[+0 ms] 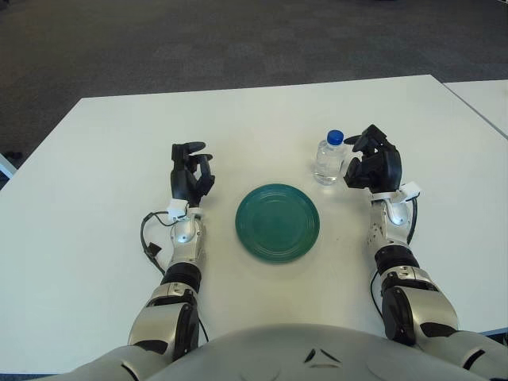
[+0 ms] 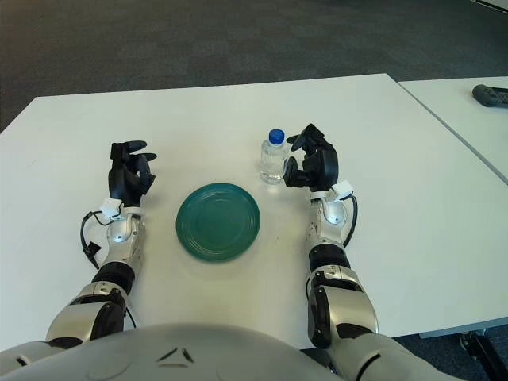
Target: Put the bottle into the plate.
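Note:
A small clear bottle (image 1: 329, 161) with a blue cap stands upright on the white table (image 1: 103, 159), beyond the right rim of the round green plate (image 1: 277, 221). My right hand (image 1: 370, 162) is just to the bottle's right at its height. Its fingers are mostly closed and point toward the bottle, with a narrow gap between them and nothing held. My left hand (image 1: 190, 171) shows left of the plate with loosely bent fingers, holding nothing.
A second white table (image 1: 486, 98) adjoins on the right, and a dark device (image 2: 492, 94) lies on it. The table's far edge gives way to dark carpet (image 1: 238, 40). A black cable (image 1: 148, 238) loops beside my left wrist.

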`<action>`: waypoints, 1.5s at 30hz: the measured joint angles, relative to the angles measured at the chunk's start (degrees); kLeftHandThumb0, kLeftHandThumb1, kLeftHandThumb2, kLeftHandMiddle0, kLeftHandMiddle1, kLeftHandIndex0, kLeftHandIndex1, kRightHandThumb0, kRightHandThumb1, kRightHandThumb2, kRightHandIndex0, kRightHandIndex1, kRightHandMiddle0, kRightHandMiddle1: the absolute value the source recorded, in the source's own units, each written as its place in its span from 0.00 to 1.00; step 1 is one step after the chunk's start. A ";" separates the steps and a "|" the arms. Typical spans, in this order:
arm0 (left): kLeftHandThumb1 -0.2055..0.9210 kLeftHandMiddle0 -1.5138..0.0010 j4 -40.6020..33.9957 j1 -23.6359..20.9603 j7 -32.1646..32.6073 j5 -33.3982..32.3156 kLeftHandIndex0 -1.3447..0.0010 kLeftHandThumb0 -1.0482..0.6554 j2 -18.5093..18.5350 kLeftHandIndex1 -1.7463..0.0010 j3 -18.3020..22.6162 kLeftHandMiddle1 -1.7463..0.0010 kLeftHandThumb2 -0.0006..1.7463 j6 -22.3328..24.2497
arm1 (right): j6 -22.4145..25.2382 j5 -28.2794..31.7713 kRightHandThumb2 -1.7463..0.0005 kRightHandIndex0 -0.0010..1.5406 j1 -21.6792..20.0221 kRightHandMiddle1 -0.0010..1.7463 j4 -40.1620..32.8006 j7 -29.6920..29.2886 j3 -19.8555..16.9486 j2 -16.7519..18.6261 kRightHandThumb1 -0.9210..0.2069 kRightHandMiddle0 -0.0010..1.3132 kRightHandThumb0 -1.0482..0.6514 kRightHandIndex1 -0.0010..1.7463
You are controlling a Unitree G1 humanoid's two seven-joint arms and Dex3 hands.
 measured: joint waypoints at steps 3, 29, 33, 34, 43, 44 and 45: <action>1.00 0.88 0.05 -0.05 0.27 0.04 0.92 0.09 -0.01 0.11 -0.01 0.07 0.37 -0.08 | -0.02 0.36 0.23 0.80 0.61 1.00 -1.29 1.17 -0.01 -0.17 0.56 0.49 0.32 1.00; 1.00 0.88 0.54 -0.34 0.32 0.03 0.92 0.11 -0.10 0.13 -0.04 0.10 0.38 -0.57 | 13.12 -11.13 0.68 0.13 -0.94 0.34 -2.20 -3.11 5.30 -7.41 0.00 0.00 0.02 0.03; 1.00 0.88 0.25 -0.18 0.33 0.10 0.91 0.11 -0.24 0.13 -0.06 0.11 0.38 -0.91 | 9.35 -12.18 0.67 0.12 -1.64 0.30 0.86 -2.55 6.10 -7.89 0.00 0.00 0.01 0.02; 1.00 0.88 0.13 -0.12 0.34 0.12 0.91 0.11 -0.28 0.13 -0.07 0.11 0.38 -0.94 | 8.43 -12.45 0.67 0.12 -2.02 0.29 1.90 -2.54 6.27 -8.03 0.00 0.00 0.00 0.01; 1.00 0.88 -0.25 0.07 0.36 0.53 0.90 0.11 -0.56 0.13 -0.07 0.11 0.38 -0.97 | 3.99 -13.92 0.68 0.13 -4.59 0.28 6.63 -1.91 7.30 -8.92 0.00 0.00 0.00 0.01; 1.00 0.88 -0.30 0.09 0.35 0.53 0.90 0.11 -0.58 0.13 -0.07 0.11 0.38 -0.97 | 3.64 -13.99 0.68 0.13 -4.79 0.29 6.98 -1.84 7.40 -9.01 0.00 0.00 0.00 0.01; 1.00 0.88 -0.38 0.12 0.35 0.53 0.90 0.11 -0.60 0.13 -0.07 0.11 0.38 -0.97 | 3.29 -14.05 0.68 0.14 -4.95 0.29 7.24 -1.81 7.55 -9.12 0.00 0.00 0.00 0.01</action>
